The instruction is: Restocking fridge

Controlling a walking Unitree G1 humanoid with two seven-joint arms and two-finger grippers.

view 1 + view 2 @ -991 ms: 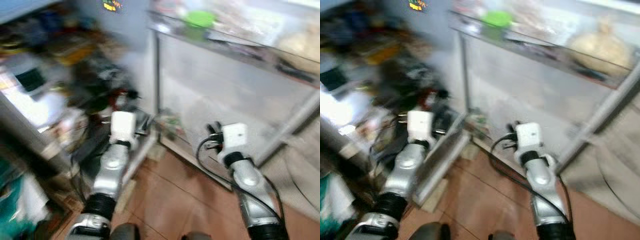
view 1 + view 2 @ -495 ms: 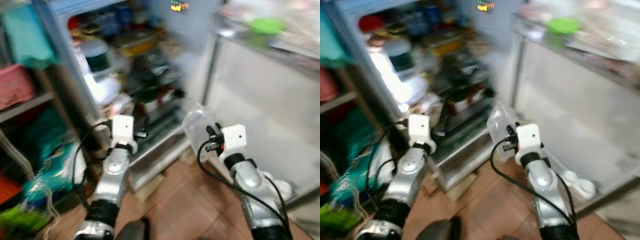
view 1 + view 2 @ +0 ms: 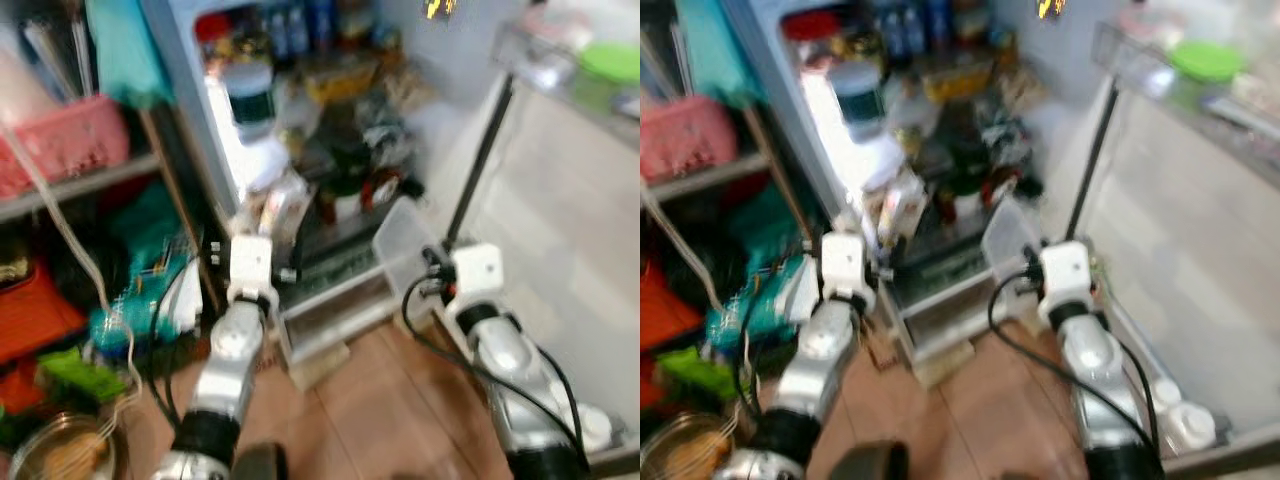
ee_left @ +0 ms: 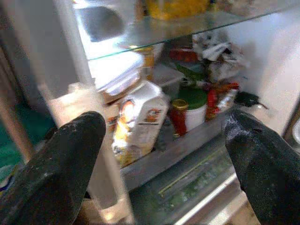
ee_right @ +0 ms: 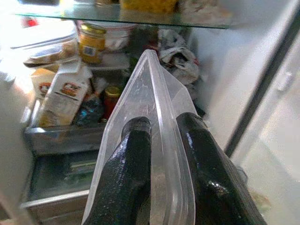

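The fridge stands open ahead, its shelves crowded with jars, bottles and packs. My right gripper is shut on the rim of a clear plastic container, held edge-up in front of the lower shelves. My left gripper is open and holds nothing; it points at the lower glass shelf, where a white carton, a red jar with a gold lid and a green-lidded tub stand. Below them is the crisper drawer.
Left of the fridge, open shelving holds a pink basket, with a hanging teal cloth and teal bags. A metal bowl sits on the floor. The open fridge door, with a green-lidded tub on its shelf, stands at the right.
The whole picture has swung left, so the camera turned from the fridge door toward the open fridge. Both arms have turned too, and the container stays in the right gripper.
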